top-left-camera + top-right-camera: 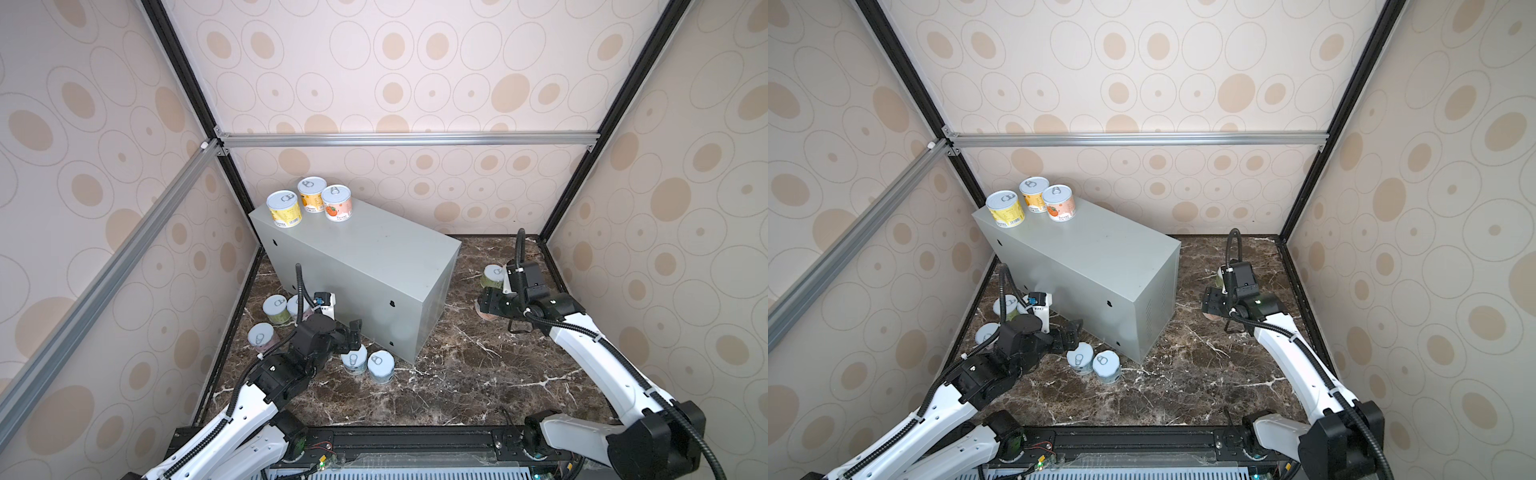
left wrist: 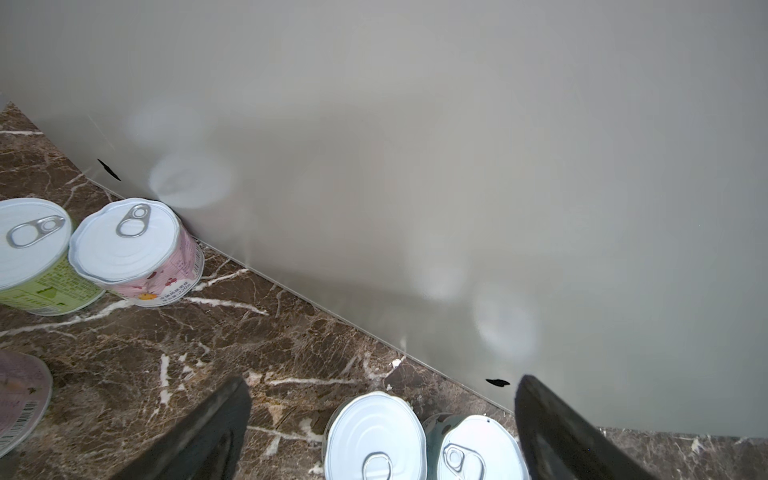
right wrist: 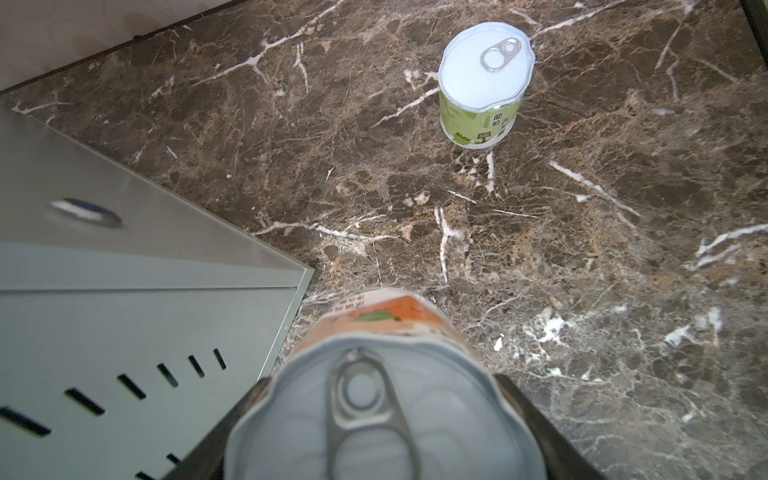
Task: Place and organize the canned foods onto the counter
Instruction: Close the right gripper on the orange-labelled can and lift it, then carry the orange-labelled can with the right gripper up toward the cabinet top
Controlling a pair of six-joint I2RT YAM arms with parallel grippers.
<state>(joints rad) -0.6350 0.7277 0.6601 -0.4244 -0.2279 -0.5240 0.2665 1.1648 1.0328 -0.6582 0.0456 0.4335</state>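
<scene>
While 3 cans (image 1: pixel 309 199) stand grouped at the bench's (image 1: pixel 374 249) 11 o'clock end, the right end effector (image 3: pixel 378 415) at its 3 o'clock pinches an orange can (image 3: pixel 374 316) by the sides, likely keeping it upright, and the left end effector (image 2: pixel 382 382), spread wide, hovers over 2 blue cans (image 2: pixel 374 436) at 7 o'clock.

Three cans (image 1: pixel 309 195) cluster on the surface (image 1: pixel 374 257) at its 11 o'clock end. Five cans (image 1: pixel 380 363) stand on the floor (image 1: pixel 478 374) along its near side, toward 7 o'clock. At 3 o'clock, off its other end, a far can (image 1: pixel 492 274) stands behind a near can (image 3: pixel 386 415).
</scene>
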